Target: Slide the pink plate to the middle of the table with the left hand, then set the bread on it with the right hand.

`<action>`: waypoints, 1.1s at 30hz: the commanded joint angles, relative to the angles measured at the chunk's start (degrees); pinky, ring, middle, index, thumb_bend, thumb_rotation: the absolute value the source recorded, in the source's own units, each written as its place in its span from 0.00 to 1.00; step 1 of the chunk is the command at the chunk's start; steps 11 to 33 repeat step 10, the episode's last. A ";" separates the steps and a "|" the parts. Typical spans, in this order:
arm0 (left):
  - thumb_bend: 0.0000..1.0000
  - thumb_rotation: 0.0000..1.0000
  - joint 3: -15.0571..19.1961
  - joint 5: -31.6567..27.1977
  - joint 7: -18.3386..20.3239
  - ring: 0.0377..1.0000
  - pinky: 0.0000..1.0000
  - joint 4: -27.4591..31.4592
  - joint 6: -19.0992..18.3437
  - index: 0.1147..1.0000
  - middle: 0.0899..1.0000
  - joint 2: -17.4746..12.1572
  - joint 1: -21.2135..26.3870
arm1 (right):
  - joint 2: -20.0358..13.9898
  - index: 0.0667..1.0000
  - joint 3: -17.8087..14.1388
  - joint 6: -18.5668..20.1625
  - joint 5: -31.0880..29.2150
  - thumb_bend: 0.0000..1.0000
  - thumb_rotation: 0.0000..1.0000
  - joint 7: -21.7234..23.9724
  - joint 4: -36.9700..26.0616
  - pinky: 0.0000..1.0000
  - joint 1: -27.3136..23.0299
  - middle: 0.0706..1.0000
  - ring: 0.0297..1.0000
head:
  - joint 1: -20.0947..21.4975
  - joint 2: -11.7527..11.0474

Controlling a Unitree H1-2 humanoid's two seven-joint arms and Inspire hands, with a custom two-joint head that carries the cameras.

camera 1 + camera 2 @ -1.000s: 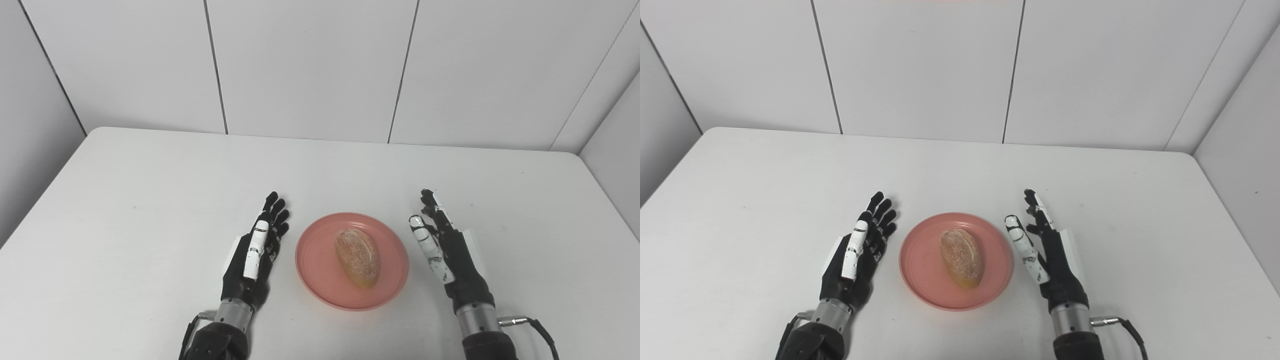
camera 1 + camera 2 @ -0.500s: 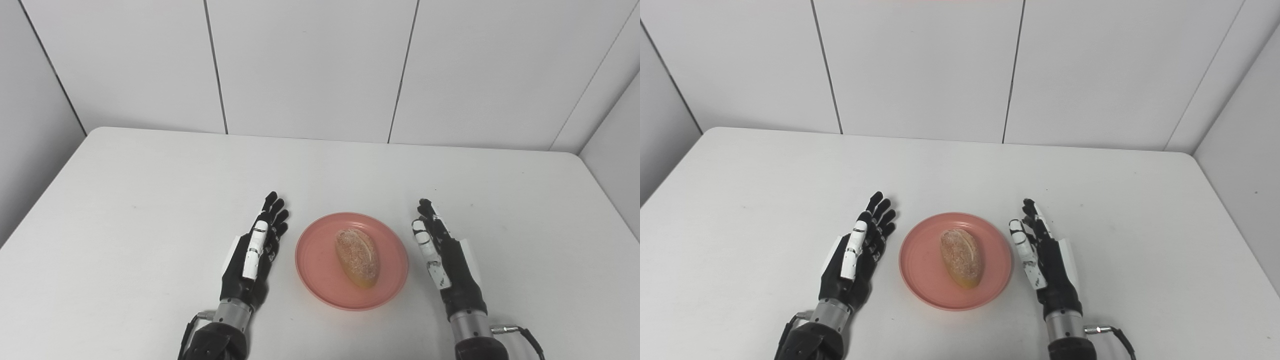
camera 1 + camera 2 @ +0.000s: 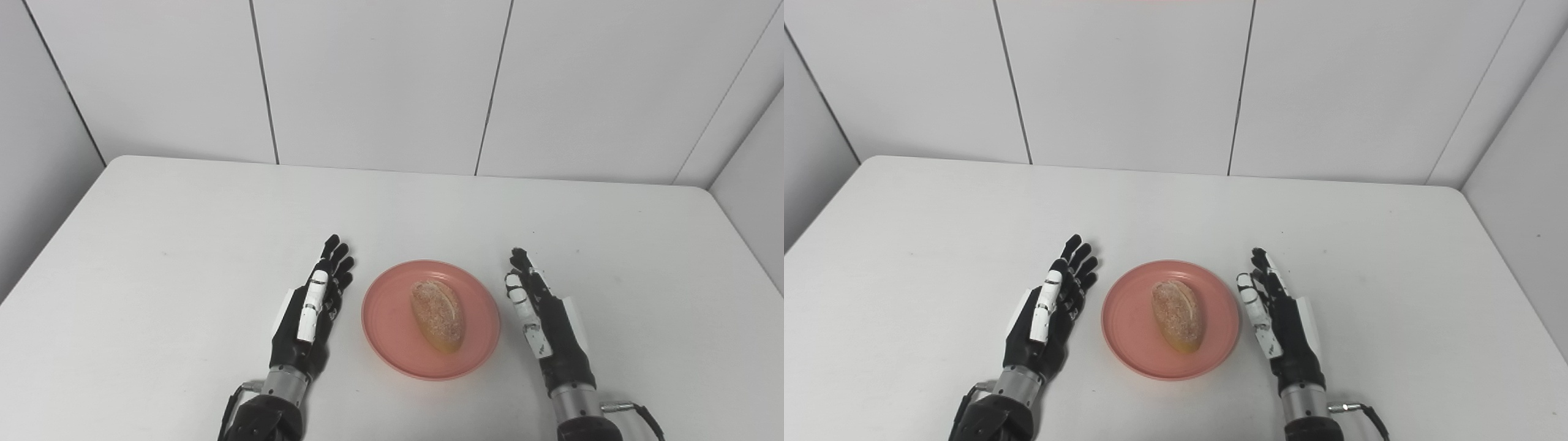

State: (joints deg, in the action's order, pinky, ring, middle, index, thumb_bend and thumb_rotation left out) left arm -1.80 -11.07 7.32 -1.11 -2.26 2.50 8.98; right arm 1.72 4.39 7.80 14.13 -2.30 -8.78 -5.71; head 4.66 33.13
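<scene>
Both hands empty, flanking the plated bread.

Left hand [image 3: 309, 312], black with a white thumb, lies beside the left edge of the round pink plate [image 3: 386, 334], fingers straight and together, pointing away from the robot, holding nothing, not touching the plate. Right hand [image 3: 548, 321], same black-and-white build, sits just right of the plate, edge-on, fingers extended forward, thumb toward the plate, also empty. Oval brown crusty bread roll [image 3: 437, 315] with a speckled top lies near the plate's centre, long axis tilted slightly, near end toward the right. Plate rests flat on the white tabletop [image 3: 184, 245], roughly mid-width, in the near half. Black cable [image 3: 643, 413] exits the right wrist.
</scene>
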 commanded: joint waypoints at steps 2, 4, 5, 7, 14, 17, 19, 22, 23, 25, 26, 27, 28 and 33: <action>0.48 1.00 0.02 0.29 -0.01 0.98 1.00 -0.33 -0.35 0.98 0.99 -0.21 -0.54 | -0.16 0.92 0.16 -3.57 -0.09 0.36 1.00 -0.74 -1.35 0.84 -0.58 0.92 0.91 | 0.00 0.40; 0.47 1.00 0.05 0.04 0.13 0.98 1.00 -0.08 -0.47 0.98 0.99 -0.24 -0.61 | -0.14 0.91 0.25 -3.46 0.05 0.35 1.00 -0.76 -1.57 0.84 -0.56 0.92 0.91 | 0.09 0.46; 0.47 1.00 0.06 -0.04 0.16 0.98 1.00 0.03 -0.53 0.98 0.99 -0.24 -0.65 | -0.14 0.91 0.28 -3.38 0.09 0.35 1.00 -0.75 -1.67 0.83 -0.54 0.92 0.91 | 0.09 0.46; 0.47 1.00 0.06 -0.10 0.18 0.98 1.00 0.10 -0.48 0.98 1.00 -0.21 -0.69 | -0.22 0.91 0.26 -3.81 -0.21 0.35 1.00 -0.66 -1.74 0.84 -0.46 0.92 0.91 | 0.01 0.52; 0.47 1.00 0.01 -0.11 0.24 0.98 1.00 0.11 -0.34 0.98 0.99 -0.19 -0.69 | -0.32 0.92 0.41 -3.85 0.06 0.35 1.00 -0.74 -2.03 0.84 -0.38 0.92 0.91 | -0.04 0.59; 0.47 1.00 0.01 -0.11 0.24 0.98 1.00 0.11 -0.34 0.98 0.99 -0.19 -0.69 | -0.32 0.92 0.41 -3.85 0.06 0.35 1.00 -0.74 -2.03 0.84 -0.38 0.92 0.91 | -0.04 0.59; 0.47 1.00 0.01 -0.11 0.24 0.98 1.00 0.11 -0.34 0.98 0.99 -0.19 -0.69 | -0.32 0.92 0.41 -3.85 0.06 0.35 1.00 -0.74 -2.03 0.84 -0.38 0.92 0.91 | -0.04 0.59; 0.47 1.00 0.01 -0.11 0.24 0.98 1.00 0.11 -0.34 0.98 0.99 -0.19 -0.69 | -0.32 0.92 0.41 -3.85 0.06 0.35 1.00 -0.74 -2.03 0.84 -0.38 0.92 0.91 | -0.04 0.59; 0.47 1.00 0.01 -0.11 0.24 0.98 1.00 0.11 -0.34 0.98 0.99 -0.19 -0.69 | -0.32 0.92 0.41 -3.85 0.06 0.35 1.00 -0.74 -2.03 0.84 -0.38 0.92 0.91 | -0.04 0.59; 0.47 1.00 0.01 -0.11 0.24 0.98 1.00 0.11 -0.34 0.98 0.99 -0.19 -0.69 | -0.32 0.92 0.41 -3.85 0.06 0.35 1.00 -0.74 -2.03 0.84 -0.38 0.92 0.91 | -0.04 0.59; 0.47 1.00 0.01 -0.11 0.24 0.98 1.00 0.11 -0.34 0.98 0.99 -0.19 -0.69 | -0.32 0.92 0.41 -3.85 0.06 0.35 1.00 -0.74 -2.03 0.84 -0.38 0.92 0.91 | -0.04 0.59; 0.47 1.00 0.01 -0.11 0.24 0.98 1.00 0.11 -0.34 0.98 0.99 -0.19 -0.69 | -0.32 0.92 0.41 -3.85 0.06 0.35 1.00 -0.74 -2.03 0.84 -0.38 0.92 0.91 | -0.04 0.59; 0.47 1.00 0.01 -0.11 0.24 0.98 1.00 0.11 -0.34 0.98 0.99 -0.19 -0.69 | -0.32 0.92 0.41 -3.85 0.06 0.35 1.00 -0.74 -2.03 0.84 -0.38 0.92 0.91 | -0.04 0.59; 0.47 1.00 0.01 -0.11 0.24 0.98 1.00 0.11 -0.34 0.98 0.99 -0.19 -0.69 | -0.32 0.92 0.41 -3.85 0.06 0.35 1.00 -0.74 -2.03 0.84 -0.38 0.92 0.91 | -0.04 0.59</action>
